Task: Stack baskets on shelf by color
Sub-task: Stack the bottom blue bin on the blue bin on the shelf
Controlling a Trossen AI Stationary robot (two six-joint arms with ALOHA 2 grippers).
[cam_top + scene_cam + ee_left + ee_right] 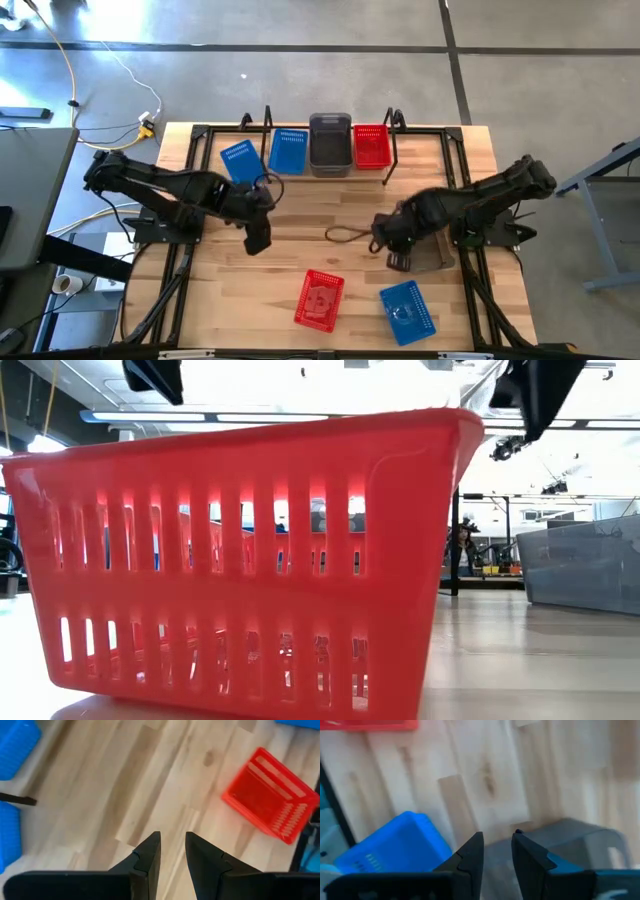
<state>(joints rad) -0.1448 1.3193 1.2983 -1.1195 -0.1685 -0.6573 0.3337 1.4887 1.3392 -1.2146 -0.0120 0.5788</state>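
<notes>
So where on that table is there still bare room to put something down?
Bare wood lies between the shelf row and the red basket up front, between the left hand and right hand. The shelf row is crowded; the front, by the blue basket, is tighter.

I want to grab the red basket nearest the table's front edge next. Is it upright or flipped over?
Upright. The high view looks down into the red perforated plastic basket's open top, and the low view shows its rim uppermost.
</notes>
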